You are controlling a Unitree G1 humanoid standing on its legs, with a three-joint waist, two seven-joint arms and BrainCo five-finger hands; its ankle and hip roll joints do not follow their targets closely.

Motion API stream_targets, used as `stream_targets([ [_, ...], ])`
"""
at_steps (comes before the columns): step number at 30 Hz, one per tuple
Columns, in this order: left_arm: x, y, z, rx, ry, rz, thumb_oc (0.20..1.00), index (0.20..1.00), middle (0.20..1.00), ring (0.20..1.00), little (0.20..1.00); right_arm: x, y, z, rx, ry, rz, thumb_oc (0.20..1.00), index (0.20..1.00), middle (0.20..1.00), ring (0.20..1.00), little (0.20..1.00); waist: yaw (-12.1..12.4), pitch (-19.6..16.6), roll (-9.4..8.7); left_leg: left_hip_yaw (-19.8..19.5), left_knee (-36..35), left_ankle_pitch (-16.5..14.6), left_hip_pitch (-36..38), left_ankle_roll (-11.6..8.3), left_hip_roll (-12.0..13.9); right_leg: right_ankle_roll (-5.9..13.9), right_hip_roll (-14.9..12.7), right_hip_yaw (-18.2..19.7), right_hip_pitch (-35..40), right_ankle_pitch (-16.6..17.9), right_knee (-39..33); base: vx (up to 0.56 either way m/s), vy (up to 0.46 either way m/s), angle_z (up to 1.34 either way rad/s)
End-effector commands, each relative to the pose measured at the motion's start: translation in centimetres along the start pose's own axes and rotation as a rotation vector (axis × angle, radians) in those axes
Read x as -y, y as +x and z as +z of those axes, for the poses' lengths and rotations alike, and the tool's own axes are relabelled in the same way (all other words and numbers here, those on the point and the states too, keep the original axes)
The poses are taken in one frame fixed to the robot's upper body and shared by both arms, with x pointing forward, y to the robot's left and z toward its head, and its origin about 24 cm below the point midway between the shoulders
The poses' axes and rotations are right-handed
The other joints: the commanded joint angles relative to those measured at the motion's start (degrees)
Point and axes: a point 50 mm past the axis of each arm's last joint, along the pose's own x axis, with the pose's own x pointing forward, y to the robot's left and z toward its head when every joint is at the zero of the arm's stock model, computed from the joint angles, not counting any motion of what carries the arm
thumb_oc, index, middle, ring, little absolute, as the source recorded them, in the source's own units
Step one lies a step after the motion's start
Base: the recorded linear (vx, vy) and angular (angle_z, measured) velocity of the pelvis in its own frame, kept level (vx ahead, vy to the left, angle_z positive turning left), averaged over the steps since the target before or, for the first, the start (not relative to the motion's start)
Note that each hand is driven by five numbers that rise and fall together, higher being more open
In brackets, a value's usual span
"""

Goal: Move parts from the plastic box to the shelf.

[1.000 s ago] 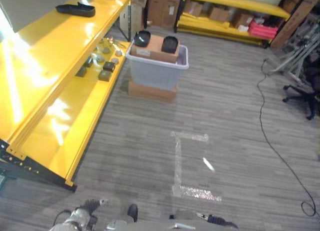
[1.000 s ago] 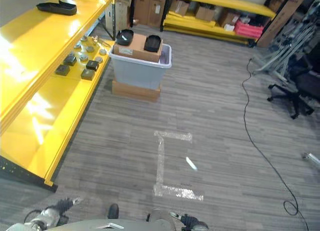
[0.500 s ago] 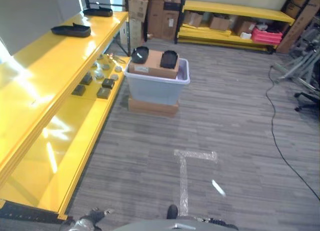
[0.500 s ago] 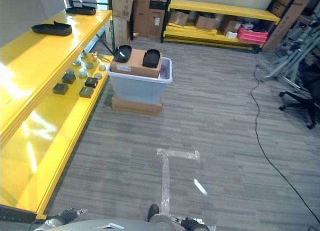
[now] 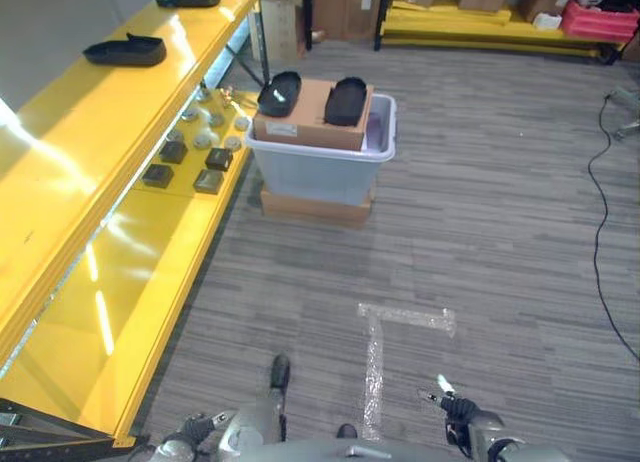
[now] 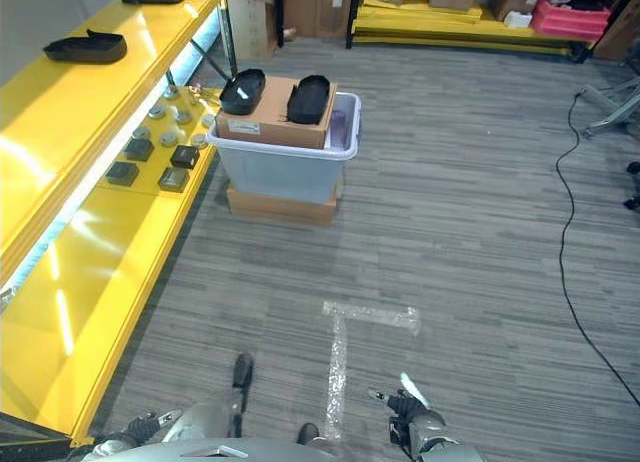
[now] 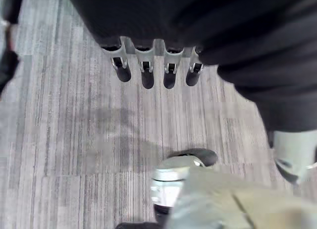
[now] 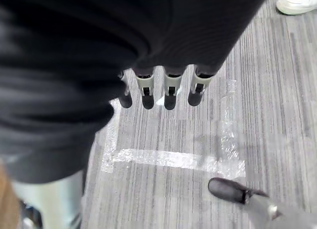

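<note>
Yellow shelf (image 5: 60, 172) runs along the left; a black tray (image 5: 125, 51) sits near its back edge, small parts (image 5: 208, 181) on the lower level's far end. Plastic box (image 5: 325, 167) stands on a flat carton just beside it, a cardboard box (image 5: 310, 117) on its rim carrying two black parts (image 5: 346, 100). These look light, stiff and moulded; best pinched across the narrow rim. Left hand (image 7: 148, 73) and right hand (image 8: 163, 92) hang low, well apart from the box, fingers straight and empty.
</note>
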Motion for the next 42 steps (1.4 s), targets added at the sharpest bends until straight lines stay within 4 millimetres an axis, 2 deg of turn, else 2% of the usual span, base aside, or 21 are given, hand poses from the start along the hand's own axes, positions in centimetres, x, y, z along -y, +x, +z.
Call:
stream_targets([
  [1,-1.9,0.0,-0.6,-0.029,-0.011,0.060,1.000,1.000,1.000,1.000,1.000,-0.2,-0.1,-0.2,0.018,0.064,0.028,1.000,1.000,1.000,1.000,1.000,1.9,-1.9,-0.35,0.3,5.3,-3.9,2.9,1.74,0.2,5.68,-2.8,-0.2,1.4,-1.5,1.9,0.32,0.174,-0.55],
  [2,-2.1,-0.1,-1.0,-0.045,-0.017,0.066,1.000,1.000,1.000,1.000,1.000,-0.4,-0.1,-0.6,0.008,0.087,0.037,1.000,1.000,1.000,1.000,1.000,2.1,-2.4,-0.82,0.0,6.1,-4.3,3.2,2.28,-0.1,5.95,-3.3,0.0,1.3,-2.0,3.8,0.42,0.261,-0.41],
  [3,-2.8,-0.3,-2.3,-0.095,-0.063,0.083,1.000,1.000,1.000,1.000,1.000,-1.2,-0.2,-1.1,0.006,0.148,0.070,1.000,1.000,1.000,1.000,1.000,1.9,-3.1,-1.60,0.1,7.0,-6.3,4.7,4.15,-0.3,7.12,-4.0,0.8,0.1,-2.7,11.6,0.32,0.210,-0.30],
  [4,-2.8,-0.3,-2.3,-0.095,-0.063,0.083,1.000,1.000,1.000,1.000,1.000,-1.2,-0.2,-1.1,0.005,0.148,0.070,1.000,1.000,1.000,1.000,1.000,2.0,-3.1,-1.68,0.2,7.1,-6.4,4.7,4.19,-0.3,7.18,-4.1,0.9,-0.1,-2.9,12.0,0.31,0.252,-0.09],
  [8,-3.9,-0.2,-1.2,-0.056,-0.120,0.126,1.000,1.000,1.000,1.000,1.000,-2.7,-0.1,-0.5,0.038,0.168,0.092,1.000,1.000,1.000,1.000,1.000,-0.8,0.0,0.08,0.4,7.9,-8.7,8.6,6.42,0.4,10.42,-6.1,2.0,-10.5,3.4,30.8,0.15,0.199,-0.07],
  [10,-4.5,-0.1,-0.1,-0.022,-0.109,0.140,1.000,1.000,1.000,1.000,1.000,-3.6,-0.1,0.0,0.051,0.146,0.128,1.000,1.000,1.000,1.000,1.000,-1.5,0.7,0.49,0.2,6.4,-9.2,11.1,6.36,1.1,9.44,-7.4,-0.6,-12.5,3.1,28.0,0.23,0.068,0.11],
  [13,-5.2,0.0,1.7,0.043,-0.128,0.159,1.000,1.000,1.000,1.000,1.000,-4.0,-0.2,-0.1,0.055,0.096,0.150,1.000,1.000,1.000,1.000,1.000,-1.7,0.6,-0.08,0.3,4.3,-10.6,13.3,5.06,2.0,8.01,-9.1,-5.3,-12.6,4.0,14.3,0.28,-0.082,0.01],
  [15,-5.5,0.1,3.1,0.087,-0.160,0.170,1.000,1.000,1.000,1.000,1.000,-4.0,-0.1,0.0,0.058,0.102,0.139,1.000,1.000,1.000,1.000,1.000,-2.7,1.2,-0.48,-0.6,3.2,-11.5,15.1,4.35,2.5,8.01,-7.3,-1.5,-14.0,6.0,8.5,0.26,-0.129,0.03],
  [17,-5.0,0.2,3.9,0.111,-0.153,0.164,1.000,1.000,1.000,1.000,1.000,-3.8,-0.1,-0.2,0.048,0.111,0.121,1.000,1.000,1.000,1.000,1.000,-3.9,0.8,-0.61,-1.5,2.6,-12.7,16.9,3.10,4.1,8.92,-7.8,1.1,-16.0,8.4,6.2,0.33,-0.198,0.54],
  [21,-3.9,0.2,3.0,0.081,-0.125,0.132,1.000,1.000,1.000,1.000,1.000,-3.6,-0.2,-1.3,0.009,0.094,0.117,1.000,1.000,1.000,1.000,1.000,-4.2,-0.3,-1.05,-1.8,4.1,-14.1,18.2,1.85,6.1,7.64,-6.7,0.3,-14.6,7.4,6.9,0.28,-0.255,0.43],
  [24,-2.3,0.2,1.8,0.041,-0.134,0.083,1.000,1.000,1.000,1.000,1.000,-2.4,-0.3,-2.0,-0.023,0.073,0.068,1.000,1.000,1.000,1.000,1.000,-4.1,-0.5,-0.92,-2.9,13.0,-13.6,15.8,0.53,7.1,5.58,-5.0,-0.8,-11.8,5.9,5.3,0.24,-0.296,0.21],
  [26,-0.9,0.2,1.6,0.030,-0.099,0.037,1.000,1.000,1.000,1.000,1.000,-1.3,-0.2,-1.6,-0.023,0.029,0.022,1.000,1.000,1.000,1.000,1.000,-3.4,0.6,-1.29,-4.1,22.3,-10.5,11.6,0.19,6.0,4.32,-4.1,-0.9,-9.1,5.8,3.1,0.16,-0.246,0.16],
  [28,-0.2,0.2,1.7,0.033,-0.042,0.015,1.000,1.000,1.000,1.000,1.000,-0.5,-0.1,-1.2,-0.018,-0.021,-0.015,1.000,1.000,1.000,1.000,1.000,-3.1,1.4,-1.71,-2.3,26.3,-8.5,9.2,-0.01,6.3,3.58,-4.1,-1.7,-6.9,5.2,1.8,0.21,-0.210,-0.03],
  [30,0.4,0.2,2.1,0.051,-0.021,-0.001,1.000,1.000,1.000,1.000,1.000,0.0,-0.1,-1.1,-0.024,-0.043,-0.026,1.000,1.000,1.000,1.000,1.000,-2.1,1.7,-1.70,-1.9,23.7,-9.3,7.6,0.15,4.8,3.78,-4.3,-2.3,-5.6,4.4,0.9,0.24,-0.146,-0.36],
  [31,0.4,0.2,1.6,0.038,0.000,-0.002,1.000,1.000,1.000,1.000,1.000,0.3,-0.1,-0.9,-0.020,-0.052,-0.033,1.000,1.000,1.000,1.000,1.000,-1.7,1.1,-1.54,-1.7,18.3,-11.5,6.6,0.90,2.0,4.25,-4.1,-2.2,-5.2,4.2,0.3,0.23,-0.061,-0.16],
  [32,0.5,0.1,1.2,0.027,0.014,-0.003,1.000,1.000,1.000,1.000,1.000,0.5,-0.1,-0.8,-0.015,-0.055,-0.038,1.000,1.000,1.000,1.000,1.000,-1.3,0.8,-0.94,-2.1,14.2,-10.8,6.1,1.41,0.3,4.54,-3.6,-1.9,-5.0,4.0,0.2,0.24,-0.063,-0.18],
  [33,0.5,0.1,1.2,0.027,0.014,-0.004,1.000,1.000,1.000,1.000,1.000,0.5,-0.1,-0.8,-0.016,-0.055,-0.038,1.000,1.000,1.000,1.000,1.000,-1.2,0.9,-0.98,-2.0,13.9,-10.7,6.4,1.43,0.3,4.56,-3.6,-1.9,-4.9,3.9,0.2,0.16,-0.013,-0.20],
  [35,0.5,0.1,0.4,0.007,0.027,-0.005,1.000,1.000,1.000,1.000,1.000,0.7,-0.1,-0.3,0.002,-0.080,-0.040,1.000,1.000,1.000,1.000,1.000,0.1,0.3,0.58,-4.2,7.9,-6.9,3.7,2.63,-3.7,4.79,-1.4,-0.6,-4.3,3.1,0.2,0.20,-0.023,-0.31],
  [38,-0.5,0.0,-0.5,-0.023,0.002,0.022,1.000,1.000,1.000,1.000,1.000,0.2,0.0,0.1,0.008,-0.113,-0.023,1.000,1.000,1.000,1.000,1.000,2.1,-0.3,1.07,-6.4,7.0,-5.1,3.3,2.99,-6.1,4.41,0.3,1.8,-2.6,1.4,0.3,0.25,0.001,-0.54],
  [41,-1.3,-0.1,-1.1,-0.043,-0.031,0.049,1.000,1.000,1.000,1.000,1.000,-1.1,0.0,0.0,0.011,-0.146,0.017,1.000,1.000,1.000,1.000,1.000,2.7,-1.1,-0.06,-8.7,7.3,-6.7,6.0,5.44,-6.3,4.00,0.5,3.0,-2.4,-1.4,6.2,0.25,0.054,-0.78],
  [42,-2.2,-0.1,-0.8,-0.036,-0.036,0.071,1.000,1.000,1.000,1.000,1.000,-2.0,0.1,0.4,0.027,-0.133,0.041,1.000,1.000,1.000,1.000,1.000,2.5,-0.6,-0.42,-9.1,6.9,-7.9,8.2,6.57,-5.4,6.46,1.0,2.9,-6.4,-1.6,17.9,0.20,0.085,-0.44],
])
